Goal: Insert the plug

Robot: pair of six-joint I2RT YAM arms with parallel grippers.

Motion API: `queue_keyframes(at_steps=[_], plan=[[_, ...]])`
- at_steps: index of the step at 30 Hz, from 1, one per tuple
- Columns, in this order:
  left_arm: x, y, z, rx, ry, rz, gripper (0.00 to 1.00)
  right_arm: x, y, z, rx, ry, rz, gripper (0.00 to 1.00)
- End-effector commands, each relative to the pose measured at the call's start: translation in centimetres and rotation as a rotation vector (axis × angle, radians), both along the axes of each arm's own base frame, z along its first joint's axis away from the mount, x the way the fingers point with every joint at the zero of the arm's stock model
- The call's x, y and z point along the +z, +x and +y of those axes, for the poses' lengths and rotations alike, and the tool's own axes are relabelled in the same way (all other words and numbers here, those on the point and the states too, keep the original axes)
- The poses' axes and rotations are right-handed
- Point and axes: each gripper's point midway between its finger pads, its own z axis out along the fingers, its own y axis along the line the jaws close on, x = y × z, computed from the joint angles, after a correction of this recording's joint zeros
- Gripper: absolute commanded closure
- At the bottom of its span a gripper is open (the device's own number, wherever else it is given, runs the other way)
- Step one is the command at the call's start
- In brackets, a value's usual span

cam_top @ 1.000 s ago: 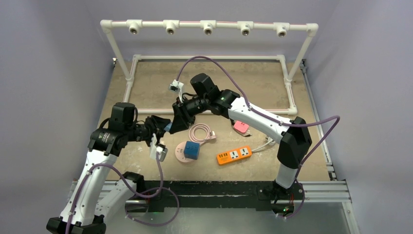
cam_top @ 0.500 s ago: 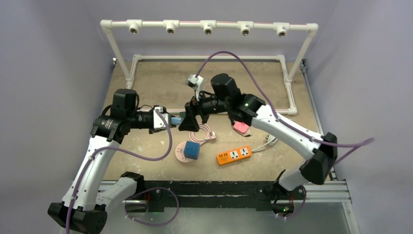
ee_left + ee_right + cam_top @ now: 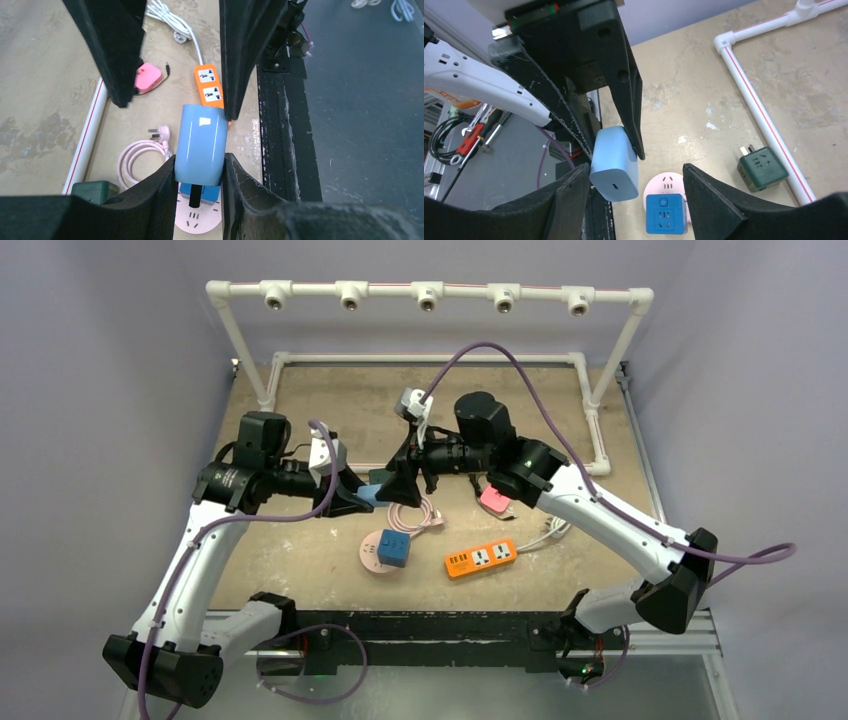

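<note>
Left hand (image 3: 200,162) clamps the light-blue plug (image 3: 200,140) (raised off the tabletop (image 3: 330,400)); right hand (image 3: 635,172) gapes wide, gripping nothing

Left hand (image 3: 199,165) clamped, right hand (image 3: 635,172) agape

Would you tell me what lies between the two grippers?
The light blue plug, clamped in the left gripper, with its free end just inside the open right gripper; both wrist views show it.

The left gripper (image 3: 199,167) pinches a light-blue charger (image 3: 200,142) in its jaws, a pink socket (image 3: 198,223) behind it.
</note>
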Motion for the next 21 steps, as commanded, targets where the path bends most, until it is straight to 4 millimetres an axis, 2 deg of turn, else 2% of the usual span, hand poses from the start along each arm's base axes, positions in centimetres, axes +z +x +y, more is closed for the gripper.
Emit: queue_keyframes(at_steps=[1, 6, 12, 21], plan=[[2.3, -1.0, -0.4, -0.041, -0.059, -0.002, 1.0, 1.6, 0.3, 0.9, 0.023, 0.042, -0.039, 0.33], [2.0, -0.8, -0.4, -0.031, -0.052, -0.018, 1.0, 1.9, 0.0, 1.1, 0.036, 0.058, -0.026, 0.41], [1.6, 0.1, -0.4, 0.001, -0.043, -0.005, 1.0, 1.3, -0.6, 1.4, 0.063, 0.056, 0.013, 0.46], [1.2, 0.8, -0.4, 0.026, -0.038, 0.0, 1.0, 0.9, -1.0, 1.8, 0.077, 0.059, 0.035, 0.41]])
